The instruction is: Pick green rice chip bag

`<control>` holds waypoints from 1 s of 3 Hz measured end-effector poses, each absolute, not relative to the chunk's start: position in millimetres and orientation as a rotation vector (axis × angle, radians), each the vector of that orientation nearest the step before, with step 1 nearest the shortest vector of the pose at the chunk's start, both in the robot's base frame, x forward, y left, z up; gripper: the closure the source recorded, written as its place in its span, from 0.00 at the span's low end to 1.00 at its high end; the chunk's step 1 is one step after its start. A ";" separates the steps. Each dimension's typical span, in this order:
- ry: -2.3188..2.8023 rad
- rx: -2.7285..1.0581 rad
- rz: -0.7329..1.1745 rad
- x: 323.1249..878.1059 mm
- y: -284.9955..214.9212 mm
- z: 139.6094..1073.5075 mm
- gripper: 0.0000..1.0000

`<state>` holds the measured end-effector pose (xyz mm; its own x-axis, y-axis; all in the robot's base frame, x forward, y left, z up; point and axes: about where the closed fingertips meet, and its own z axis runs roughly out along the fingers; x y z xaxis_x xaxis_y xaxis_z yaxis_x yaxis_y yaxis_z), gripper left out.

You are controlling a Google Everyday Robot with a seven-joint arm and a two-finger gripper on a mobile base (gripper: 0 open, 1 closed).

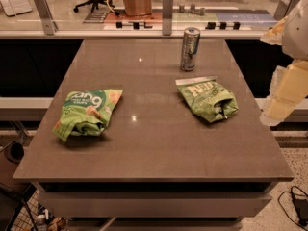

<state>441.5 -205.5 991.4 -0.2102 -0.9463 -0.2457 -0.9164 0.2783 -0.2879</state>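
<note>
Camera view: my hand [285,91] hung right of the worktop [154,148], grip unclear. Best bet was dropping onto the bright green bag [87,112] mid-body.

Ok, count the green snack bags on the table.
2. The bright light-green rice chip bag lies left on the grey-brown table; the dull olive-green bag with silver strip lies right. The gripper hangs off the table's right edge.

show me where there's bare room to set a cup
Bare: the front strip of the table, the lane between the rice chip bag and the olive bag, and the back left beside the can. Tightest back right, where can and olive bag sit close; the gripper hangs off the right edge.
</note>
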 end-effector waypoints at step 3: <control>2.079 -1.500 0.226 443.3 -129.1 998.6 0.00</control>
<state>443.3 -129.1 998.6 -0.2169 -0.8207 -0.5286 -0.9151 0.3595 -0.1828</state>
